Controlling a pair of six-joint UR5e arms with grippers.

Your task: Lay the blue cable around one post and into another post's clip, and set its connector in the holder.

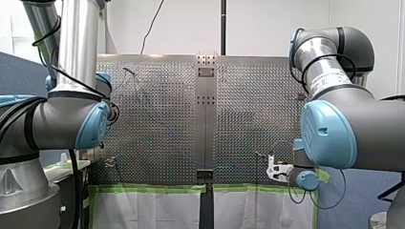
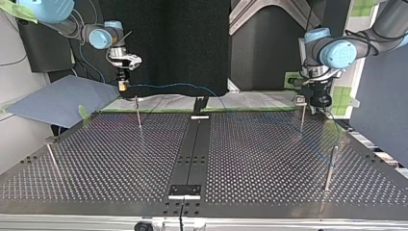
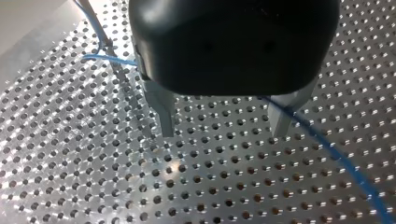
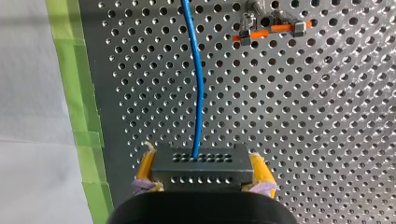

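Upper left of the top view, my right gripper hangs over the table's far edge. The blue cable runs off it toward frame centre, then faintly across the perforated table to the right side. Right wrist cam explains the hold: yellow pads are clenched on both short sides of the dark connector. The cable exits the face ahead of the fingers, so the block can't twist & the cable trails free. Further ahead, beside the cable, sits an orange-barred fixture; can't tell if it's the holder or a post clip. Green tape marks the table edge beside the gripper.

Upper right of the top view, my left gripper sits low, just beside a thin post. Left wrist cam: metal fingers spread apart, released, gripping nothing. The cable passes close by one finger & runs on; another stretch bends beside a thin shaft near the other finger, prob that post. Can't tell if cable touches finger. My read: left waits there to catch & guide slack round the post while right controls the connector end.

Routing looks undone: cable sags btwn the arms, connector in no holder. A second post stands lower right, a third post lower left, only the third well apart from the cable's visible run. Next move prob needs left to close on the cable w/o snagging the post.
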